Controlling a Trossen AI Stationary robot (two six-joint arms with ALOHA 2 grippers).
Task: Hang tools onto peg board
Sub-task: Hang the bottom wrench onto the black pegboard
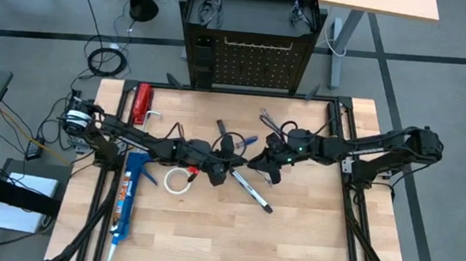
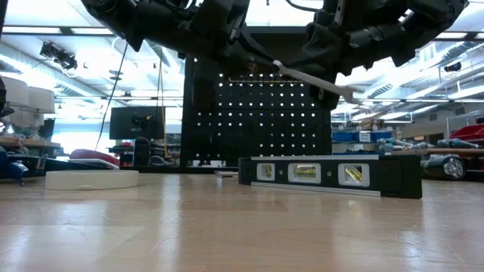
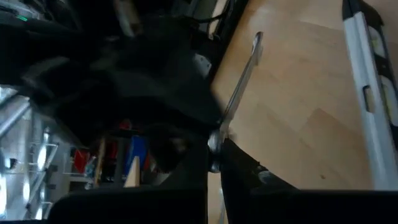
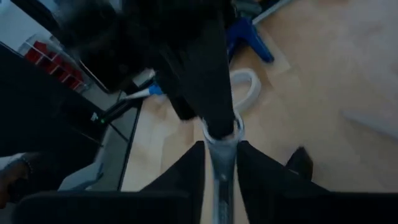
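Both arms meet over the middle of the table, holding one silver wrench up in the air between them. The left end effector is clamped shut on one end of the wrench; its wrist view shows the shaft running out from between its dark fingers above the wood. The right end effector has its two fingers set on either side of the shaft just by that same end of the wrench, close against the metal, though I cannot tell whether they are pressing it or have slackened.

Seen from table height, the wrench slopes down to the right, its open jaw end hanging in front of the peg board, which stands upright at the far edge of the table, apart from the wrench.

On the table below lies a black level with its vials facing out, just right of centre. The white tape roll lies flat to the left of it, near the left arm. The long blue caulking gun lies along the left side, and a red-handled tool sits at the far-left corner.
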